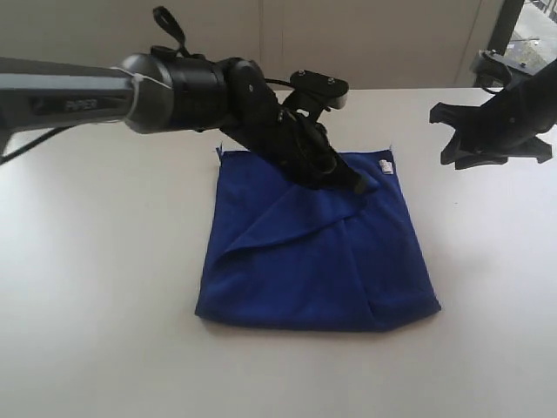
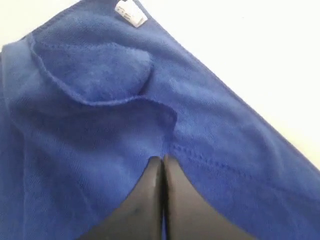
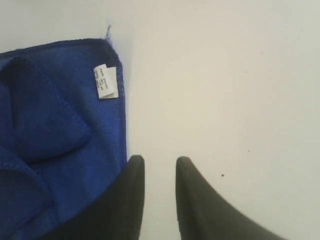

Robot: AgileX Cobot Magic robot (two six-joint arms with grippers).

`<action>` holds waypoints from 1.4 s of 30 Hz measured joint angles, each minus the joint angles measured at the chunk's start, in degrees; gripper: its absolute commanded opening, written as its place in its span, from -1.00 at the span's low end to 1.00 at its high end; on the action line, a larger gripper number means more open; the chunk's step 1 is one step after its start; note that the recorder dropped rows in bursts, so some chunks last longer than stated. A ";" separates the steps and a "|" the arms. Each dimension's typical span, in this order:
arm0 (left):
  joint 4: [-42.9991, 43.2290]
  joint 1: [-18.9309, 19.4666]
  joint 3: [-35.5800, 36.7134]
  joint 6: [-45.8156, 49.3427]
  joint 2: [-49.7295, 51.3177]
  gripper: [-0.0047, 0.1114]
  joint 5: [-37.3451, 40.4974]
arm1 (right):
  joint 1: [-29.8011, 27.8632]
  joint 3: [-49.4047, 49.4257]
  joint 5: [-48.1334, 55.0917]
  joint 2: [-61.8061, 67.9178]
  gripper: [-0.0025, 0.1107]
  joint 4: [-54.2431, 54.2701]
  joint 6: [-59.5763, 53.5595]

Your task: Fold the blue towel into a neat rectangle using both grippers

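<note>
- The blue towel [image 1: 322,261] lies flat on the white table [image 1: 104,287], near the middle.
- It makes a rough square. A top layer lies over it, and the edge of that layer runs slanted across the cloth.
- A small white label [image 1: 385,165] sits at the towel's far right corner.
- The left arm [image 1: 174,91] comes in from the left side. It stretches out long and bends down at the wrist.
- The left gripper [image 1: 352,183] points down onto the far part of the towel, close to the label corner.
- In the left wrist view its two black fingers [image 2: 145,200] are pressed tight together, with their tips right at a folded edge of the cloth.
- It may be pinching a bit of towel, but the tips hide that spot, so I cannot tell.
- The right gripper [image 1: 446,138] hangs over the bare table, to the right of the towel, and it points toward the towel.
- Its two fingers [image 3: 192,200] stand apart with a gap between them. Nothing is in the gap.
- In the right wrist view, one of its fingers shows just beside the towel's edge, below the label.
</note>
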 measured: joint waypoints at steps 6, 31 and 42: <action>0.03 -2.81 -8.95 -0.98 6.99 -0.91 -0.33 | -0.42 0.00 0.90 -0.44 -0.56 0.00 0.00; 3.71 -3.55 -12.30 -3.53 13.75 0.14 -6.89 | -0.42 0.00 1.44 -0.44 -0.56 0.00 0.00; 8.04 -2.96 -12.30 -3.42 13.89 -0.23 -6.92 | -0.42 0.00 0.86 -0.44 -0.56 0.00 0.00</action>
